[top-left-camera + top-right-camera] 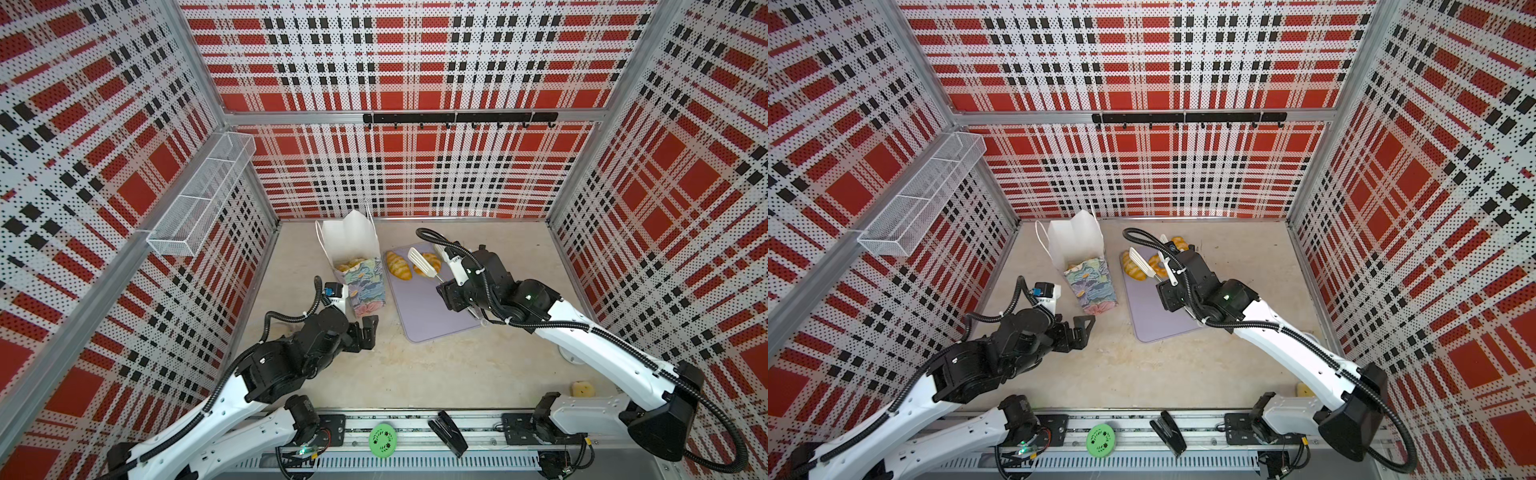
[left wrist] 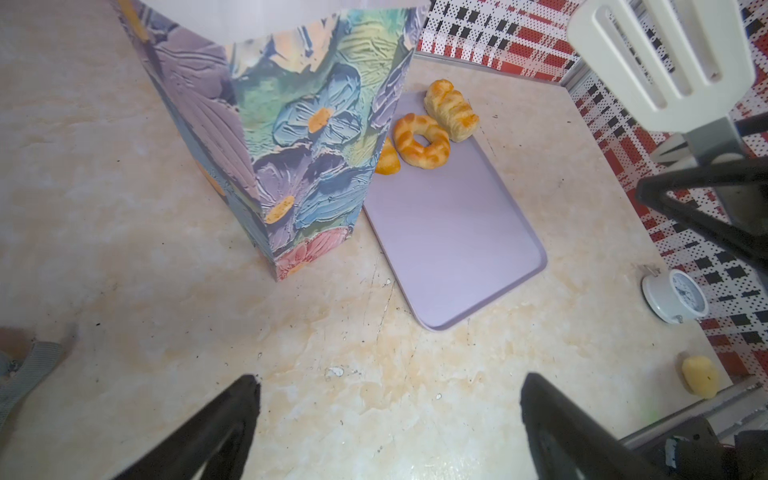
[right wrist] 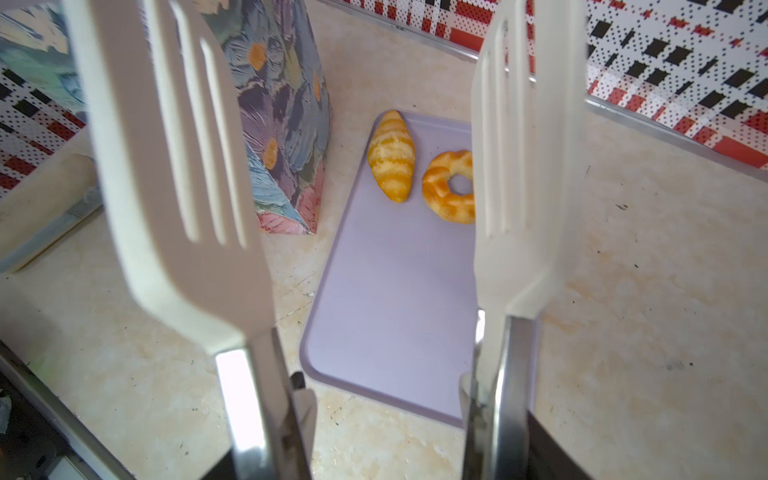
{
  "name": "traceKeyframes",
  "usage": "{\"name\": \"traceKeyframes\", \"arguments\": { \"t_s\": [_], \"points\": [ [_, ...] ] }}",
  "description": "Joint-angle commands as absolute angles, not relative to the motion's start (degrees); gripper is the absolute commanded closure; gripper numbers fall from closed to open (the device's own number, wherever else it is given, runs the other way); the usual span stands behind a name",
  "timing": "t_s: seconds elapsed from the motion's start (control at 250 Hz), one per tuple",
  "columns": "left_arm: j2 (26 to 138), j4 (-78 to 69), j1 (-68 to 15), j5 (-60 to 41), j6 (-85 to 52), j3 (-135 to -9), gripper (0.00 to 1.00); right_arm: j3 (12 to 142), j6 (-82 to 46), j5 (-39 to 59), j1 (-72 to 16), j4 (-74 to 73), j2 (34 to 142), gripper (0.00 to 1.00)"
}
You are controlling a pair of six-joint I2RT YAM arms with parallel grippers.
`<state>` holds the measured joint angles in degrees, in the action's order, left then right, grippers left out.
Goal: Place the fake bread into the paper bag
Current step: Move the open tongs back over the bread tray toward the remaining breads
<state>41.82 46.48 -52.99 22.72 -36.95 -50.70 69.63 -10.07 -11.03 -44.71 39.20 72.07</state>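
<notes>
Cream slotted tongs (image 3: 174, 166) fill the right wrist view, their two blades standing apart above a lavender tray (image 3: 395, 299), their steel handles clamped in the right gripper (image 1: 445, 291). At the tray's far end lie a striped croissant (image 3: 392, 156) and, just beside it, a ring (image 3: 436, 195); a ridged loaf (image 2: 451, 110) sits at the tray's far corner, just beside the ring. Left of the tray in both top views stands the paper bag (image 1: 365, 286), upright and open, with more golden pastries (image 1: 350, 263) showing inside against its white lining. Near the bag's foot the left gripper (image 2: 390, 399) hovers over the tabletop (image 2: 124, 208), jaws wide apart and holding nothing.
</notes>
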Motion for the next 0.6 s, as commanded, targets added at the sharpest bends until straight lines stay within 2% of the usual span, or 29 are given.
{"name": "traceKeyframes", "arguments": {
  "t_s": [0.0,0.596],
  "points": [
    [43.0,42.4,-54.5,25.7,-38.1,-49.2,0.01,67.5,-11.2,-12.1,-44.1,36.1,69.3,0.35],
    [54.2,33.2,-58.1,24.3,-39.1,-48.5,0.01,55.8,-13.0,-11.8,-40.1,35.5,67.5,0.33]
  ]
}}
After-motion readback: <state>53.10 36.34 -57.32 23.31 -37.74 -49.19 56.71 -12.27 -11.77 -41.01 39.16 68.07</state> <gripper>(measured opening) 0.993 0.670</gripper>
